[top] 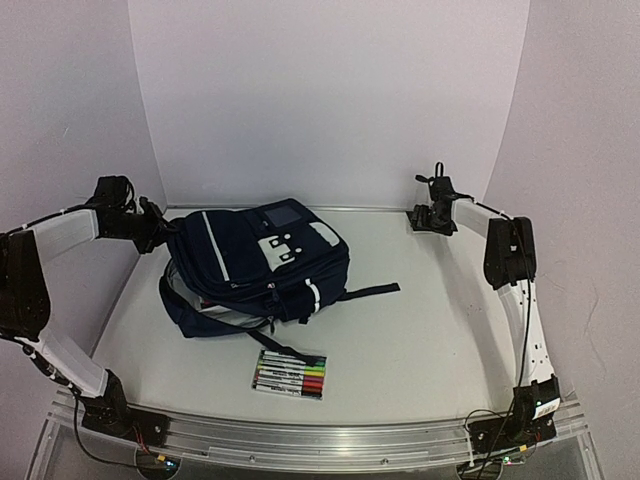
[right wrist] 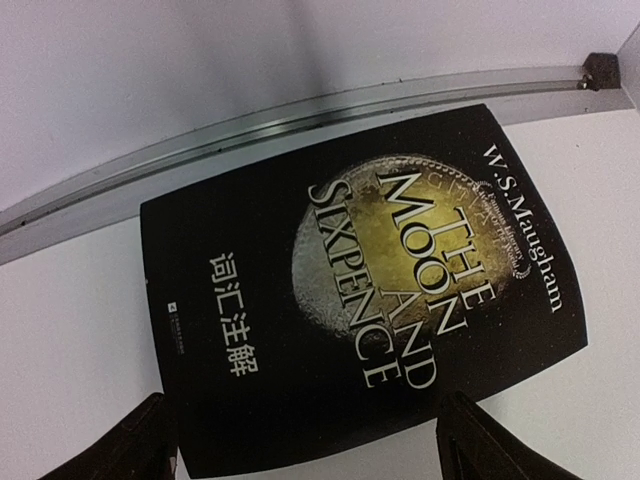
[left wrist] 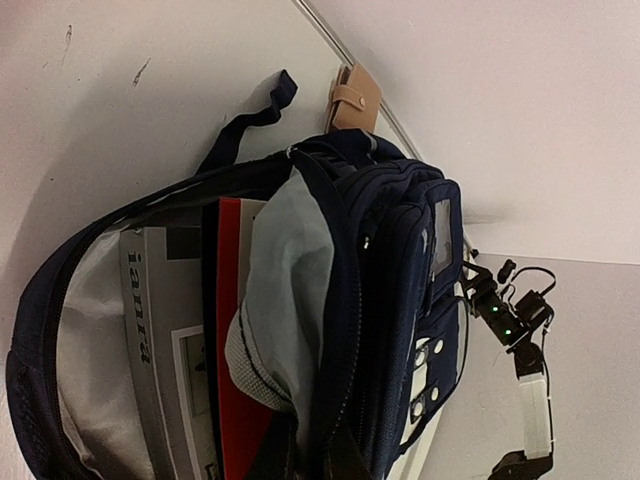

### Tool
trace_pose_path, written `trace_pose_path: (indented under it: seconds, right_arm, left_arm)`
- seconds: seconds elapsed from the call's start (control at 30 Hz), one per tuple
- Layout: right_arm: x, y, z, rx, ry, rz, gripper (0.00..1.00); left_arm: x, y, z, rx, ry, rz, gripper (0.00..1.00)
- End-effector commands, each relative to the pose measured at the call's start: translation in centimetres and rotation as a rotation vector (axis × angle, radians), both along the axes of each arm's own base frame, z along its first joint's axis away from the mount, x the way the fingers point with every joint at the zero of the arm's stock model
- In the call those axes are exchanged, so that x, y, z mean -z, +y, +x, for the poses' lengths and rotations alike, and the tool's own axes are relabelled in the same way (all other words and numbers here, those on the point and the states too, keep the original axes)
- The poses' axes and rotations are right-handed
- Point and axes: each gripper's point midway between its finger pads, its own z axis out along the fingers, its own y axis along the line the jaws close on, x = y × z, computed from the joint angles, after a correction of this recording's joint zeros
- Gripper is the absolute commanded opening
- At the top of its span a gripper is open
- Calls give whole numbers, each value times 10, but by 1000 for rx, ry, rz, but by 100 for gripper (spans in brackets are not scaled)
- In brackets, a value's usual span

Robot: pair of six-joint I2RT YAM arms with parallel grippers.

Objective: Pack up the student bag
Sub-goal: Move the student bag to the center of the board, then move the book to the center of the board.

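At the far right corner, the Moon and Sixpence book lies under your right gripper, jaws spread, long axis finger to finger; left gripper clamps the student bag

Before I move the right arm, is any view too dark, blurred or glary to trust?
Top external: even light, sharp, soft shadow under the student bag. Left wrist: bag interior shaded, but the grey lining reads clearly. Right wrist: book title crisp, little glare; fingers at the bottom edge dark and soft.

Book edge cut off; marker pack print unreadable; left tool tips hidden, seemingly pinching student bag.
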Motion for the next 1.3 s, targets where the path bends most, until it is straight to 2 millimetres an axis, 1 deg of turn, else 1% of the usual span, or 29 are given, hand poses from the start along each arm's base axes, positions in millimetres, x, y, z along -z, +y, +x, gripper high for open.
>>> trace_pose_path:
  seconds: [0.0,0.1,0.17,0.33,0.4,0.43,0.47,0.5,0.6,0.67,0.7,0.73,0.8,0.93,1.0,1.1,1.23,1.27]
  right_arm:
    - [5,15,-5,-39,50,76,88]
    - [30,18,-15,-51,136,84,88]
    - [39,15,-19,-46,166,69,88]
    - [51,12,-31,-50,219,46,87]
    - [54,11,-39,-57,253,40,84]
    - [51,11,-42,-63,260,33,80]
    - [50,11,-48,-72,269,27,78]
    - [38,14,-47,-87,242,26,77]
    - [-10,22,-38,-110,130,41,80]
    - [-38,25,-28,-114,62,57,82]
    - [-50,27,-23,-117,31,67,83]
    - [-57,29,-19,-120,10,76,84]
    - [-66,33,-11,-125,-25,105,88]
    - [-67,44,0,-142,-74,175,91]
    - [-70,50,6,-148,-111,213,93]
    - [-74,53,17,-139,-168,246,97]
    - [-59,51,29,-97,-179,286,98]
    - [-52,50,30,-83,-171,303,98]
  left_arm:
    - [-22,-4,-15,58,-87,18,0]
    - [-21,-6,-24,68,-83,20,0]
    - [-23,-7,-28,76,-89,19,0]
    - [-26,-6,-37,79,-99,33,0]
    - [-26,-7,-39,79,-102,35,0]
    - [-25,-6,-40,79,-101,36,0]
    - [-25,-6,-41,78,-100,36,0]
    - [-24,-6,-41,78,-99,37,0]
    - [-22,-6,-43,78,-92,36,0]
    - [-21,-7,-43,79,-89,33,0]
    - [-22,-7,-43,78,-92,31,0]
    - [-21,-7,-43,76,-91,29,0]
    - [-18,-7,-44,67,-85,18,0]
    - [-20,-8,-43,44,-109,-13,0]
    - [-24,-7,-42,23,-129,-35,0]
    - [-30,-10,-39,23,-147,-68,0]
    - [-37,-13,-33,39,-161,-87,0]
    - [-38,-13,-32,41,-166,-88,0]
